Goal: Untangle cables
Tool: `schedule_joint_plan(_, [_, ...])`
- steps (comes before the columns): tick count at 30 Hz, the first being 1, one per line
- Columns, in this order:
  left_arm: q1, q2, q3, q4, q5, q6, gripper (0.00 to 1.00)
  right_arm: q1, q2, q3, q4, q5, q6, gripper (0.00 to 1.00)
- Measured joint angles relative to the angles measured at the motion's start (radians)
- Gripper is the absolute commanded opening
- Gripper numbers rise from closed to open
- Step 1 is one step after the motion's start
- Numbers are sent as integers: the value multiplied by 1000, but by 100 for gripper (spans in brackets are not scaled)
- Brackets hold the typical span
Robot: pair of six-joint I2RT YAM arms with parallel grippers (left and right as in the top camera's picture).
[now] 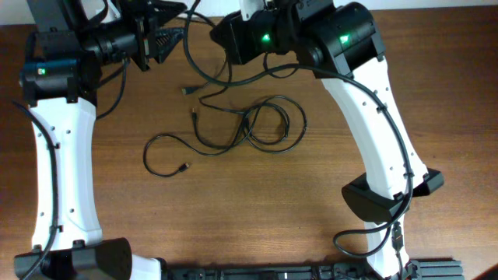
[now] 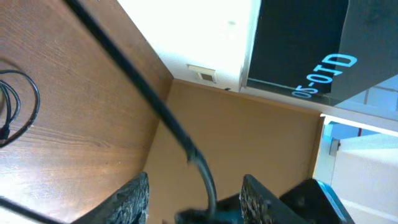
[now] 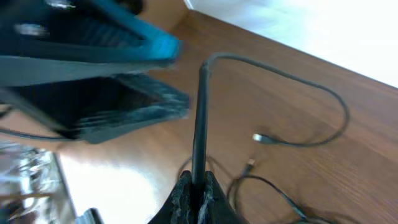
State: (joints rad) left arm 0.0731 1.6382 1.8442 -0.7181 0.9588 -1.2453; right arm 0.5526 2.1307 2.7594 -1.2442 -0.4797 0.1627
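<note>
The cables (image 1: 264, 124) are thin black cords lying in overlapping loops at mid-table. Loose plug ends lie at the left (image 1: 184, 166) and toward the back (image 1: 187, 91). My right gripper (image 1: 219, 33) is at the back centre. In the right wrist view it (image 3: 199, 183) is shut on a black cable (image 3: 200, 112), which rises and arcs right to a plug (image 3: 259, 138). My left gripper (image 1: 167, 35) is at the back left, facing the right one. Its jaws (image 2: 196, 199) are open, with a black cord (image 2: 155, 106) running between them without being pinched.
The table's back edge (image 2: 163, 68) lies just beyond my left gripper, with a wall and a black box (image 2: 305, 43) behind it. The white arm links and the right arm's black base (image 1: 381, 198) stand along both sides.
</note>
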Motion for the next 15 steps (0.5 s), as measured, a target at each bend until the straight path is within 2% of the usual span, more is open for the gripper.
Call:
schedule_joint_plan(3, [0,0,0,0,-10,0,46,0,0,0,11,-100,2,4])
schedule_joint_plan(5, [0,0,0,0,-13,0,40,1,0,0,11,-125,5,4])
schedule_joint_plan(7, [0,0,0,0,-13,0,26,2,0,0,10,-140,10,4])
schedule_joint_plan(10, [0,0,0,0,3,-4,21,2,0,0,10,-143,14,4])
schedule_joint_plan(11, [0,0,0,0,9,-4,8,2,0,0,6,-144,14,4])
schedule_joint_plan(12, [0,0,0,0,11,-4,0,2,0,0,0,-144,14,4])
schedule_joint_plan(14, [0,0,0,2,16,-6,0,3,0,0,-16,-147,16,4])
schedule_joint_plan(15, [0,0,0,2,20,-8,0,3,0,0,-21,-147,16,8])
